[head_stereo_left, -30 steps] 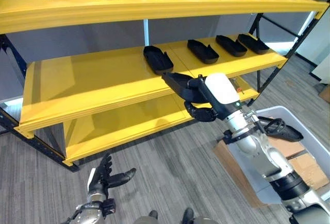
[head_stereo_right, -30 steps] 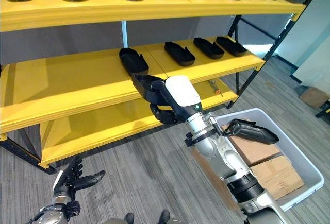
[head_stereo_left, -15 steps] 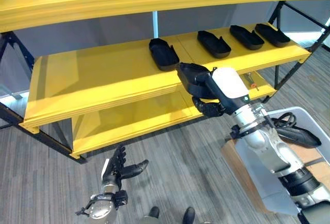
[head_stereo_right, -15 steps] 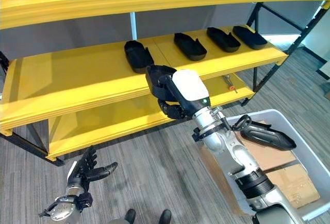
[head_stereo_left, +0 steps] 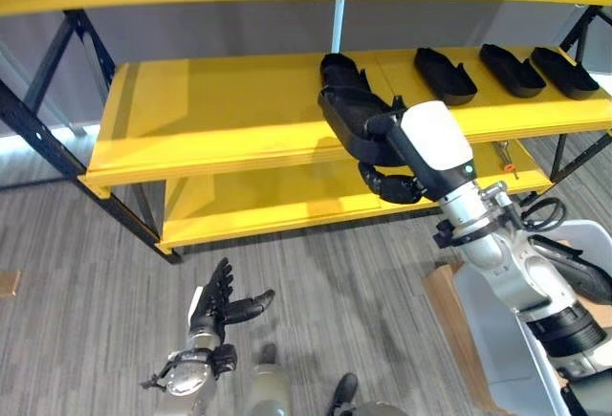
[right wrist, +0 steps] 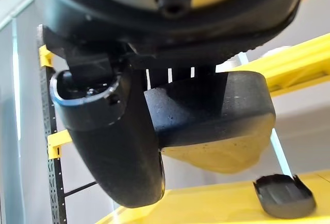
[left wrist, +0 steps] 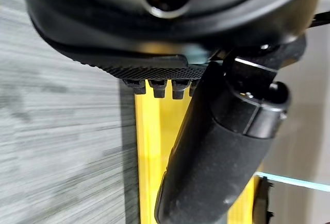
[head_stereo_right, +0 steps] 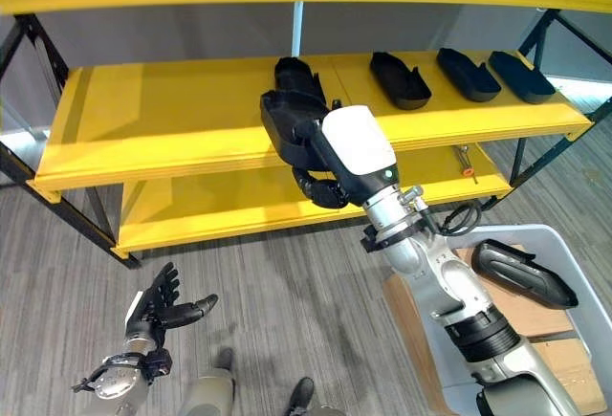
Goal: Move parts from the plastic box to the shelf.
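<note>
My right hand is shut on a long black part, fingers inside it and the thumb under it. It holds the part over the front edge of the yellow middle shelf, just in front of the leftmost shelved part. Three more black parts lie in a row to the right. The grey plastic box stands on the floor at lower right with another black part in it. My left hand hangs open low over the floor.
The shelf's left half is bare yellow board. A lower yellow level carries a small tool at its right end. Black frame posts stand at the shelf's left. Brown cardboard lies in the box.
The camera has swung left and down. My right hand has moved the black part left and slightly down to the middle shelf's front edge, close to the leftmost shelved part.
</note>
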Robot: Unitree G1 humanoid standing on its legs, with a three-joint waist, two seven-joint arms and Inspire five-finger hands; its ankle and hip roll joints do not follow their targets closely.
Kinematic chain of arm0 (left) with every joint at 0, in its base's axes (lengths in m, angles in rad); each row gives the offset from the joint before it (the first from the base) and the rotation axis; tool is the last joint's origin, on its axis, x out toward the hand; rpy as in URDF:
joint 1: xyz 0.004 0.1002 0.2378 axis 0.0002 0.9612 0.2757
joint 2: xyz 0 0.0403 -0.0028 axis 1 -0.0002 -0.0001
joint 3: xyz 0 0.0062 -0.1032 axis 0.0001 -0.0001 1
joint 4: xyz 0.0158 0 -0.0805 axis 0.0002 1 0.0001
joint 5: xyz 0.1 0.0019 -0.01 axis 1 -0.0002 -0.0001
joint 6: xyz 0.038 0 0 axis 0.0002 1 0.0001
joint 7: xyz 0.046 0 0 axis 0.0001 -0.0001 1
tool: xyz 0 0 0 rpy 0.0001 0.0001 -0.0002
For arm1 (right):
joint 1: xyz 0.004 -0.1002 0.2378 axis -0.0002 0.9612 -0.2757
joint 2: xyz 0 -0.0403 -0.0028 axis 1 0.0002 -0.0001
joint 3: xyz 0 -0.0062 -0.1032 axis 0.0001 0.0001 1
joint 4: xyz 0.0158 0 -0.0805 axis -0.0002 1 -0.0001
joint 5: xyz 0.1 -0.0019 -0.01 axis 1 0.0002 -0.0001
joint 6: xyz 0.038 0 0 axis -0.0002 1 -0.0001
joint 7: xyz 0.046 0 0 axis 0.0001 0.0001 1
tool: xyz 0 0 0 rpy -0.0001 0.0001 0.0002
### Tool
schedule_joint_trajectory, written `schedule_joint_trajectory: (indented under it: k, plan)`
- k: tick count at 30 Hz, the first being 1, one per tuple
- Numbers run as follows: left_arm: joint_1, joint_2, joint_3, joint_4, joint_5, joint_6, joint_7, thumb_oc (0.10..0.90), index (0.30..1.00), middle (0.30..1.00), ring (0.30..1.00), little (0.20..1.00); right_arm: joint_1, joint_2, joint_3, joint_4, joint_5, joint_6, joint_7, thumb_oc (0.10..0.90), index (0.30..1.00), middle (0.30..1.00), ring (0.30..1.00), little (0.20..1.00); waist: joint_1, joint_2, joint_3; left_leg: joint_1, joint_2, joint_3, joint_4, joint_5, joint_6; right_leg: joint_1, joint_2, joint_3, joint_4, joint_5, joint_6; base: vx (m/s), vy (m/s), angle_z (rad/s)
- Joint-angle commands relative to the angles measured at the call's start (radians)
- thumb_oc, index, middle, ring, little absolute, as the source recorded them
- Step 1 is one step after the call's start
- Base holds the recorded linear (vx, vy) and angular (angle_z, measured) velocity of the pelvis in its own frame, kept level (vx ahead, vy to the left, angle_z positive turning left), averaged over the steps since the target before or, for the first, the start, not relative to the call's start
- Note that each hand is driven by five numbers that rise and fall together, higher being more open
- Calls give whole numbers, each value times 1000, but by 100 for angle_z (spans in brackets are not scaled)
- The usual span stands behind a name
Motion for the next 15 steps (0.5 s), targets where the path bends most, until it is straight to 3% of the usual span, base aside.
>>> schedule_joint_trajectory:
  k: [1, 3, 5, 12, 15]
  plan:
    - [12, 56, 17, -128, 28, -82, 13, 900, 1000, 1000, 1000, 1000, -70, -41, -124, -134, -42, -15, -120, 400, 300, 300, 300, 300, 13, 5, -152, 74, -64, 94, -98, 167, 29, 74, -78, 77, 63, -100, 110, 218, 297, -2]
    - [8, 59, 17, -127, 30, -86, 13, 900, 1000, 1000, 1000, 1000, -72, -31, -119, -138, -48, -14, -116, 400, 300, 300, 300, 300, 19, 4, -157, 81, -75, 82, -96, 159, 35, 74, -86, 85, 68, -100, 112, 181, 246, -37]
    - [1, 92, 39, -139, 36, -92, 19, 900, 1000, 1000, 1000, 1000, -107, 10, -94, -130, -65, -10, -112, 400, 300, 300, 300, 300, 48, -21, -174, 88, -126, 86, -20, 97, 73, 85, -142, 115, 101, -94, 141, 298, 369, -56]
    - [-39, 126, 39, -142, 41, -93, 45, 900, 1000, 1000, 1000, 1000, -173, 62, -40, -112, -81, 6, -100, 400, 300, 300, 300, 300, 68, -65, -186, 87, -185, 108, 29, 29, 119, 68, -204, 127, 135, -65, 184, 149, 189, 3]
    - [-49, 127, 36, -150, 44, -96, 55, 900, 1000, 1000, 1000, 1000, -233, 98, 11, -86, -91, 12, -83, 400, 300, 300, 300, 300, 84, -83, -190, 98, -218, 112, 39, -10, 147, 50, -233, 133, 162, -22, 203, 144, 163, -10]
